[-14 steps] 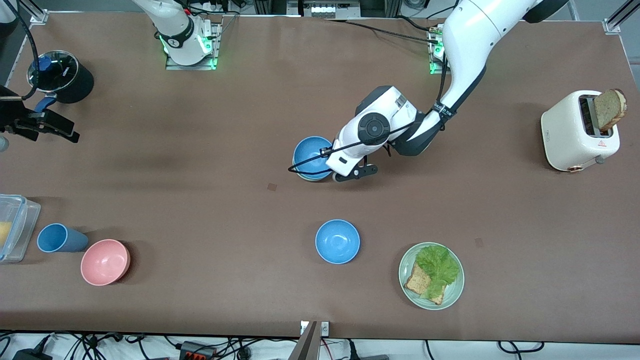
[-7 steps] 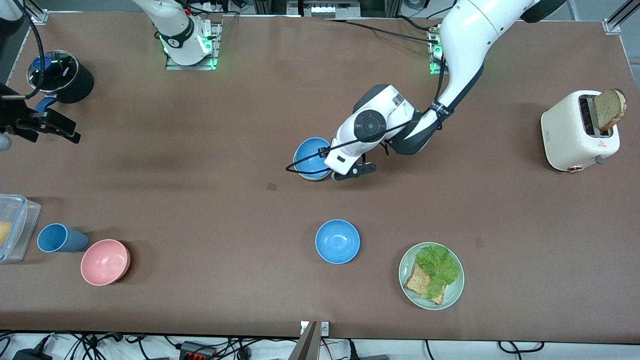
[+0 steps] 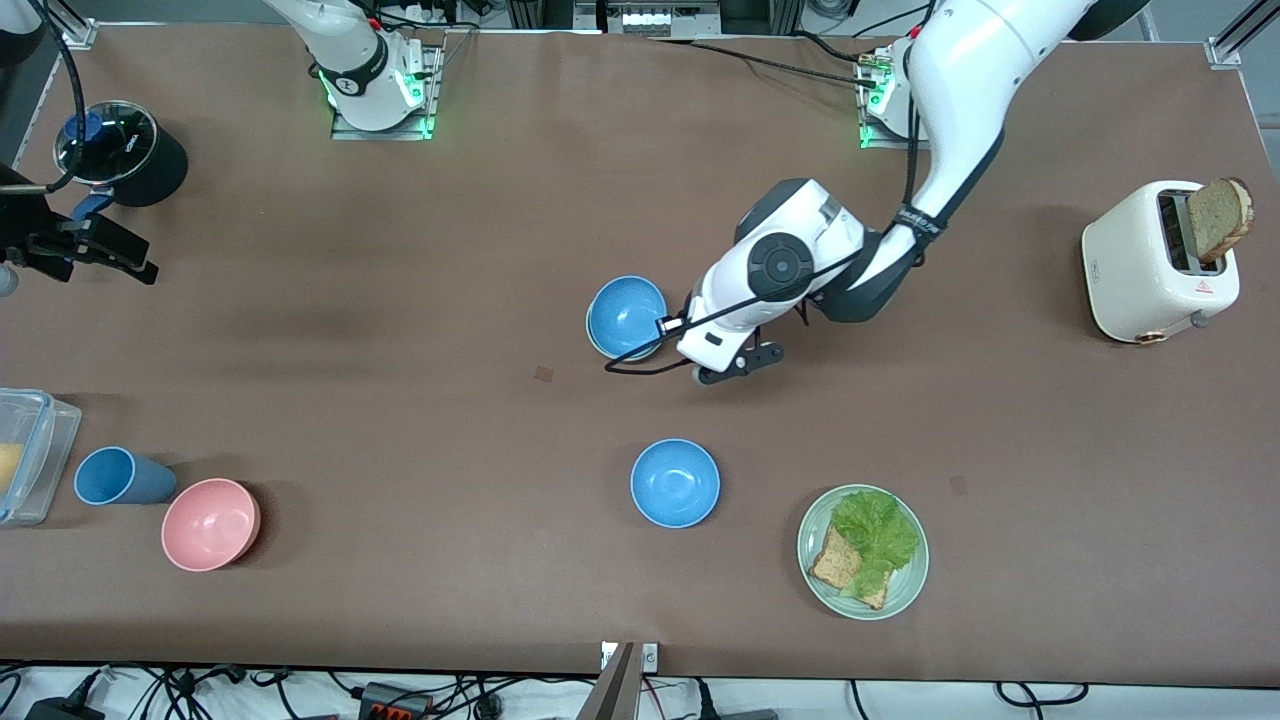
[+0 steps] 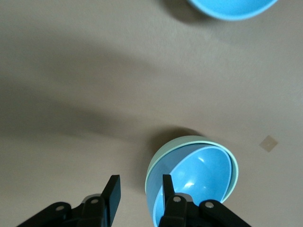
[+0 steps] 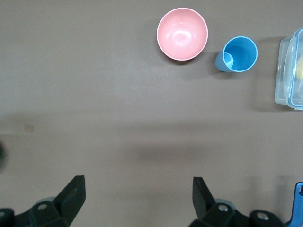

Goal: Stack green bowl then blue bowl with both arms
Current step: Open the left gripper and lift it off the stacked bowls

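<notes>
Stack: we see a blue bowl (image 4: 201, 179) nested inside the green bowl (image 4: 166, 152) in the left wrist view; the front view shows mostly the blue one (image 3: 626, 316), with only a thin green rim (image 3: 592, 342).
Landmark: we place everything from this stack, near the table's middle.
Left gripper (image 4: 138, 191): its jaws are parted a little and hold nothing; one finger (image 4: 166, 188) crosses the stack's rim in the left wrist view, and whether it touches we cannot tell. In the front view the gripper (image 3: 700, 365) sits just beside the stack, toward the left arm's end.
Right gripper (image 5: 137, 196): jaws wide and empty; the right arm waits well apart from the stack, at the right arm's end of the table (image 3: 400, 260).
Blue bowls: we count two; the second blue bowl (image 3: 675, 482) is nearer the front camera than the stack.
Other counts: one pink bowl (image 3: 210, 523), one blue cup (image 3: 112, 476), one green plate (image 3: 815, 560), one toaster (image 3: 1150, 265).
Right wrist view: the pink bowl and cup from above, beside a clear container (image 5: 289, 71).
</notes>
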